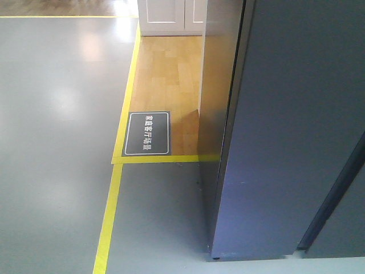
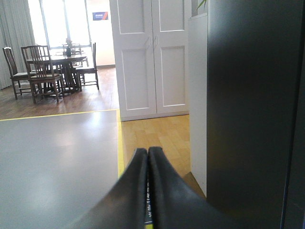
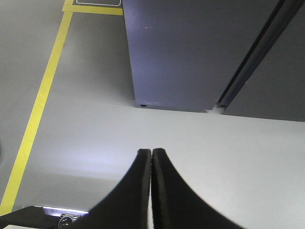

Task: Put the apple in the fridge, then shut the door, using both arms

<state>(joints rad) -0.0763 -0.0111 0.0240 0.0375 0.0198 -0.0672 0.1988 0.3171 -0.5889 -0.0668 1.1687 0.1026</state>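
In the front-facing view, the tall dark grey fridge (image 1: 285,131) is filling the right half, its door (image 1: 296,114) appearing to sit shut against the body, a dark seam running diagonally at the lower right. A yellow floor tape line (image 1: 117,188) is bordering a patch of pale wooden flooring (image 1: 168,74), and a black floor sign with white characters (image 1: 147,133) is lying at the tape corner. The small red apple is showing nowhere.

In the left wrist view, the left gripper (image 2: 148,151) is pointing forward with its black fingers pressed together, gripping nothing. The fridge's grey side is standing just to the right. Beyond it, white panelled cupboard doors (image 2: 152,57) and a dark wooden dining table with chairs (image 2: 52,67) are sitting well back.

In the right wrist view, the right gripper (image 3: 151,152) is pinched to a close too, empty, aiming down at the grey floor (image 3: 95,119) before the fridge's base.

The risk I judge greatest is proceeding without the apple — neither claw is carrying it, and the door appears shut, so an arm pressing ahead could strike the panel. The fridge's corner is standing close to the left arm's path.
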